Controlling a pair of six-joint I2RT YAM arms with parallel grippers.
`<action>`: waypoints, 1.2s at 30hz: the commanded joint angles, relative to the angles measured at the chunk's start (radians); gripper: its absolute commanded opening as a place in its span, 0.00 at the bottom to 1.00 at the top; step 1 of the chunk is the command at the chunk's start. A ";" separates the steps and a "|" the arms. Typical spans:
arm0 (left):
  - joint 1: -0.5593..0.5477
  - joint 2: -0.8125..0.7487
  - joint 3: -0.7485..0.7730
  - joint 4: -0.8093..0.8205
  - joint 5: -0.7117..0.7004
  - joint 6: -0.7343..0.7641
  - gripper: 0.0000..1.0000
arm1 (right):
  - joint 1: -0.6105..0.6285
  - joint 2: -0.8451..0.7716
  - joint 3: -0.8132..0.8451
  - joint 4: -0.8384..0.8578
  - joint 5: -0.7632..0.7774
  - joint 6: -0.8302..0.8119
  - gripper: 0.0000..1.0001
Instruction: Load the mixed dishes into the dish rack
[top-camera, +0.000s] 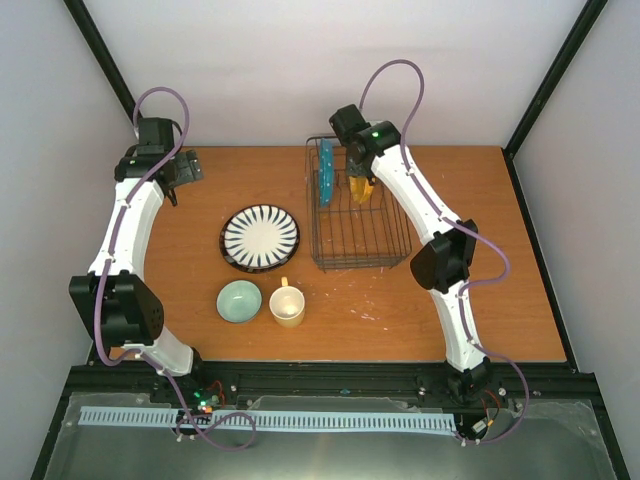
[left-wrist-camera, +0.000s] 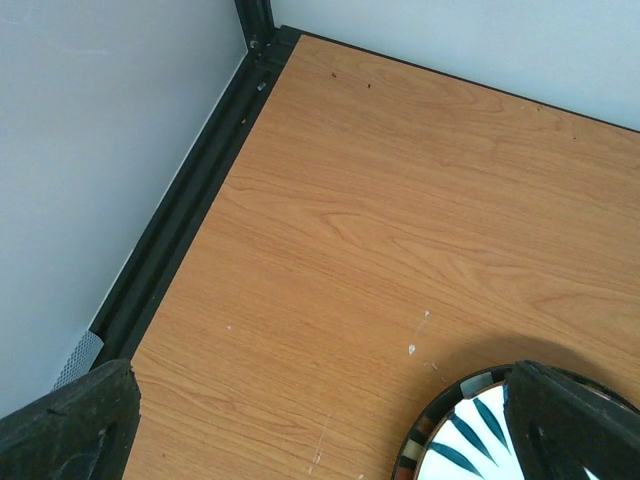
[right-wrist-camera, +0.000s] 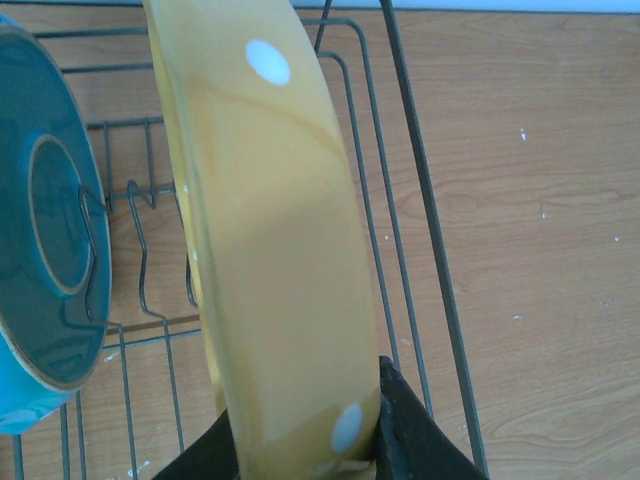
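Nearest the arm bases, a cream-yellow mug (top-camera: 287, 305) with a small handle stands upright on the wood-grain table (top-camera: 480, 250), with a round mint-green bowl (top-camera: 239, 301) just to its left. Beyond them lies a flat striped plate (top-camera: 260, 238), glossy white with dark radial strokes and a dark rim. To its right sits the dish rack (top-camera: 365, 262), a rectangular basket of thin dark wire with a grid floor. In the rack's far part a teal plate (top-camera: 326, 172) stands on edge against the bent wire dividers, showing its unglazed foot ring in the right wrist view. Just right of it, the right gripper (right-wrist-camera: 310, 445) pinches the rim of a smooth yellow-orange plate (right-wrist-camera: 270, 250) with pale dots, holding it upright over the rack floor. At the far left, the left gripper (top-camera: 183, 170) hangs over bare table with its black fingers (left-wrist-camera: 70, 425) spread wide, holding nothing.
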 joint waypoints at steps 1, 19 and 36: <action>-0.001 -0.001 0.031 0.004 -0.020 0.017 1.00 | 0.004 -0.006 0.020 0.039 0.004 0.012 0.03; -0.001 0.002 0.034 0.013 -0.017 0.011 1.00 | 0.004 -0.068 0.050 0.091 0.053 -0.003 0.03; -0.001 -0.013 0.008 0.027 -0.015 0.022 1.00 | 0.007 -0.111 0.057 0.100 0.067 -0.001 0.03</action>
